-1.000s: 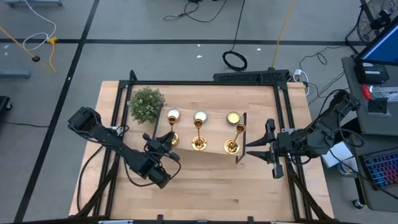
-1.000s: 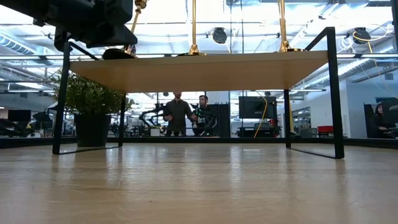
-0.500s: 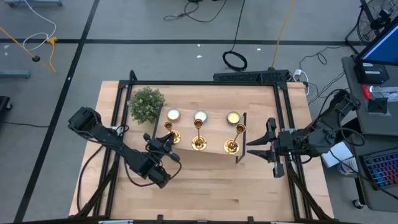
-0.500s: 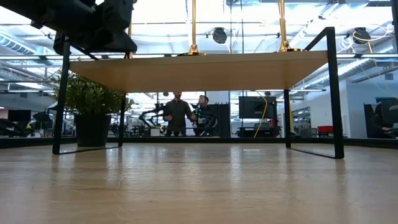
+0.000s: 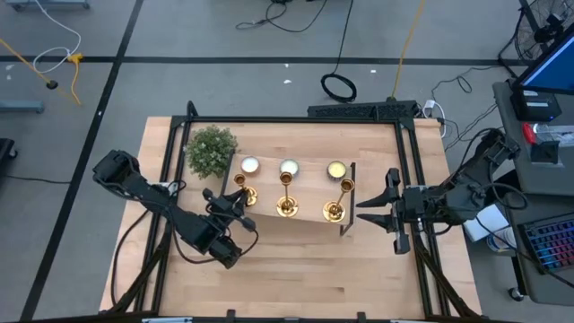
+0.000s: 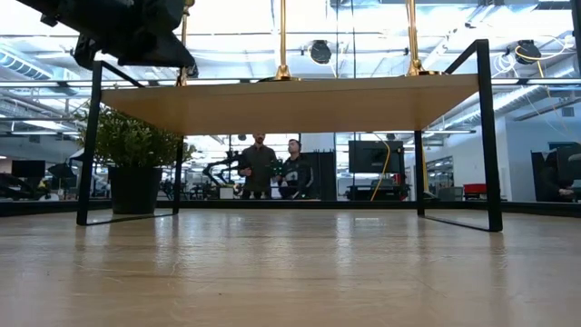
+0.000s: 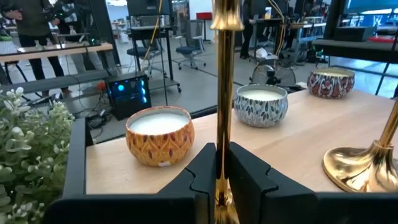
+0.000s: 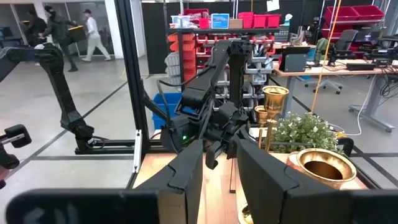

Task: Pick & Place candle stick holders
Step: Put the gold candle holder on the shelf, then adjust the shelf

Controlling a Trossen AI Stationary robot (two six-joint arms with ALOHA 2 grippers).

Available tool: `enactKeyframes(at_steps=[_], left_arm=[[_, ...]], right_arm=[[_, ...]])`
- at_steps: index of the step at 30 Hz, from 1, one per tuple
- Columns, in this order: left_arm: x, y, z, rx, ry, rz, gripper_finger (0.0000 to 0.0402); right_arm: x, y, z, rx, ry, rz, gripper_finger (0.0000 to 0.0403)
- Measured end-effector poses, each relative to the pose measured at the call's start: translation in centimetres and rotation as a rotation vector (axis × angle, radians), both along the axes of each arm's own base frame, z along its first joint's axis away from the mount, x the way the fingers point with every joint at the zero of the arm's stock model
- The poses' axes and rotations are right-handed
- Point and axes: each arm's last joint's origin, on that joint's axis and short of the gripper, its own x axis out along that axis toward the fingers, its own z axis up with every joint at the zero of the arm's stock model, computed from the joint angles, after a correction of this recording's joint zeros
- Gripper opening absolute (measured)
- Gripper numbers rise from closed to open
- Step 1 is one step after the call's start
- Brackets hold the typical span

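— Holders: how many are standing on the raised shelf (image 5: 309,218)?

— Three candle stick holders (image 5: 286,194) are standing there, with three tealight candles (image 5: 289,167) lining up beyond them and one plant (image 5: 212,149) nearby.

— What is gripping?

— Left gripper (image 7: 220,180) is pinching the stem of the left holder (image 7: 223,93). Right gripper (image 8: 219,163) is hanging narrowly parted, empty, beside the right holder (image 8: 326,168).
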Motion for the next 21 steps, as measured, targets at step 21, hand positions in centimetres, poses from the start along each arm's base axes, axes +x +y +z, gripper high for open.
enactKeyframes(at_steps=[21], left_arm=[[-0.11,-0.12,-0.06,-0.095,-0.017,-0.006,0.0163]], right_arm=[[-0.04,-0.06,0.03,-0.003,-0.001,-0.005,0.0095]])
